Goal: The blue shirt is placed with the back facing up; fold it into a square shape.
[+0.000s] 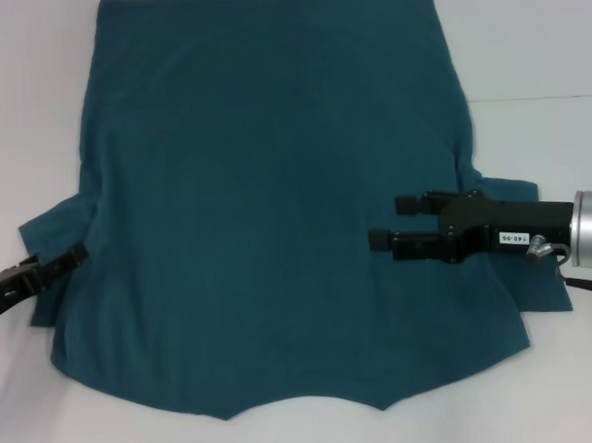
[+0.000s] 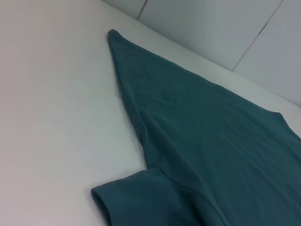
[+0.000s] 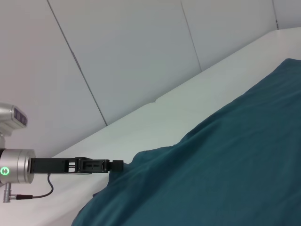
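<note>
The blue shirt (image 1: 266, 203) lies spread flat on the white table (image 1: 533, 38), back up, with the neckline toward the robot and the hem at the far edge of the head view. No fold is made yet.

The right gripper (image 1: 388, 223) hovers over the shirt body on the right side, fingers parted with a clear gap and nothing between them. The left gripper (image 1: 69, 259) sits at the left sleeve (image 1: 53, 240); whether its fingers are open or closed on the cloth cannot be told.

Step in hand, as judged: take hold of one side for the first lengthwise fold.
- Grasp at the cloth edge, not mid-panel. The right gripper is inboard of the right sleeve (image 1: 530, 242) and probably needs to move outward to the sleeve or side seam.
- Pinch only the top layers required, then lift low so that the knit does not drag the rest of the shirt.
- Carry the edge toward the centre line and lay it parallel to the side seam.

Edges and room: bare table shows beside both sleeves, more at the right. The hem runs out of the head view, so far-side clearance is not visible. The left wrist view shows open table beside the left side seam.
</note>
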